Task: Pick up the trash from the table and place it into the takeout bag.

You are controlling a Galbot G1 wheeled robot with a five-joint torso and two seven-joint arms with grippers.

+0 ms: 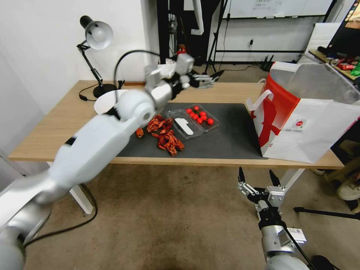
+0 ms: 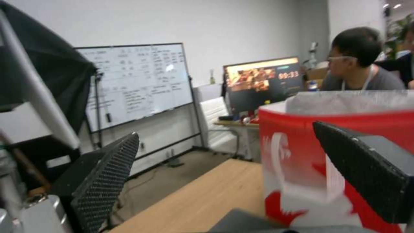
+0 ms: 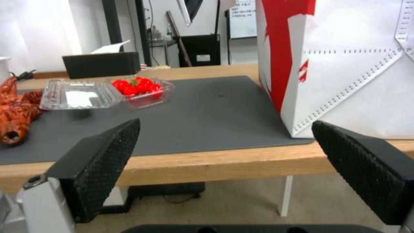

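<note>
The trash on the table (image 1: 56,123) is a heap of red crayfish shells (image 1: 165,135) and an open clear clamshell box (image 1: 192,122) holding red cherry tomatoes. Both lie on the dark mat (image 1: 232,138). A pale round bowl (image 1: 106,100) is partly hidden behind my left arm. The takeout bag (image 1: 300,120) stands open at the table's right end. My left gripper (image 1: 214,78) hangs open and holds nothing, above the table's far edge and left of the bag (image 2: 302,155). My right gripper (image 1: 255,172) is open too, below the front edge and facing the bag (image 3: 345,64).
A desk lamp (image 1: 95,35) stands at the table's back left, its cord trailing over the wood. A black box (image 3: 101,64) sits behind the clamshell box (image 3: 103,94). A whiteboard and stands fill the room behind the table. A dark stand leg (image 1: 326,213) lies on the floor at the right.
</note>
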